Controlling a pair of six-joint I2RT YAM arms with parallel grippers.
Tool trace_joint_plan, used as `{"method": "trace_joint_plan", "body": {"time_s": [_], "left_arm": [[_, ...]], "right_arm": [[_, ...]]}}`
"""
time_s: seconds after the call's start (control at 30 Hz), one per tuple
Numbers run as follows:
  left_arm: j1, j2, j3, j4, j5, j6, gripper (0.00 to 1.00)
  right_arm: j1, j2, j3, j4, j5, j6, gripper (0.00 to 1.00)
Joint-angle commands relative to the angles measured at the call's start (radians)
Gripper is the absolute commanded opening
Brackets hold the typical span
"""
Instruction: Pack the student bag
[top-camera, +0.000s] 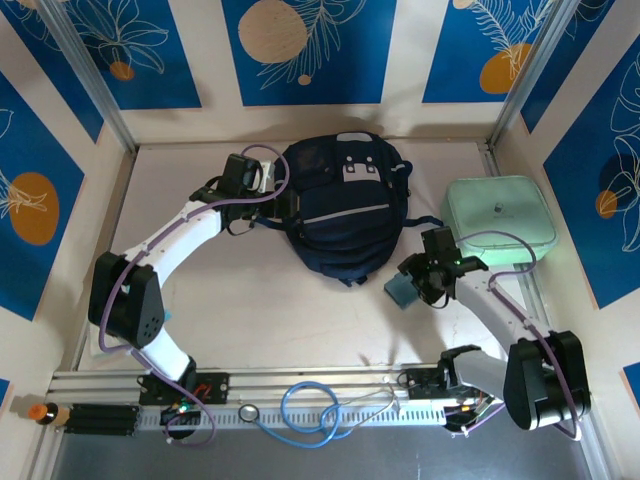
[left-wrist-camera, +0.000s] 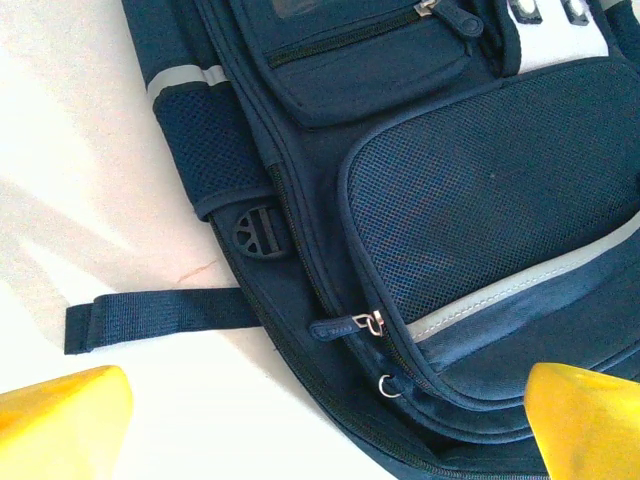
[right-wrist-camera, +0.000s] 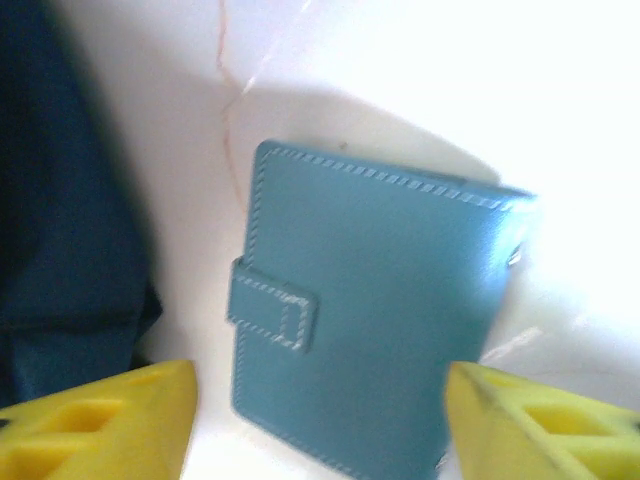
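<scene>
The student bag (top-camera: 345, 215) lies flat in the middle of the table, dark navy with a pale stripe. My left gripper (top-camera: 278, 204) hangs open over the bag's left edge. In the left wrist view its yellow fingers (left-wrist-camera: 60, 425) stand wide apart above the bag (left-wrist-camera: 480, 200) and a zipper pull (left-wrist-camera: 355, 324). A teal wallet (right-wrist-camera: 370, 320) with a stitched tab lies on the table right of the bag (right-wrist-camera: 60, 200). My right gripper (right-wrist-camera: 320, 420) is open and straddles the wallet (top-camera: 400, 291), one finger on each side, with a gap on the left side.
A mint-green rounded case (top-camera: 495, 215) sits at the right, close behind my right arm. A loose dark strap (left-wrist-camera: 150, 318) trails from the bag onto the table. A blue stethoscope lies looped along the front rail. Walls close in on three sides.
</scene>
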Motion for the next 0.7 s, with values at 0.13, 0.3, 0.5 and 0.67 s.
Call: {"method": "trace_joint_plan", "body": {"time_s": [0.13,0.3,0.5,0.67], "left_arm": [[0.008,0.003,0.0,0.005,0.033,0.006,1.0],[0.008,-0.003,-0.007,0.01,0.035,0.003,1.0],[0.008,-0.006,-0.005,0.009,0.05,0.001,1.0],[-0.002,-0.005,0.009,0.006,0.077,0.03,1.0]], "right_arm": [[-0.024,0.017,-0.061,-0.001,-0.001,-0.001,0.42],[-0.027,0.054,-0.074,0.013,-0.017,0.024,0.4],[-0.021,0.112,-0.056,0.016,-0.039,0.031,0.39],[-0.02,0.127,-0.049,0.023,-0.054,0.026,0.25]]}}
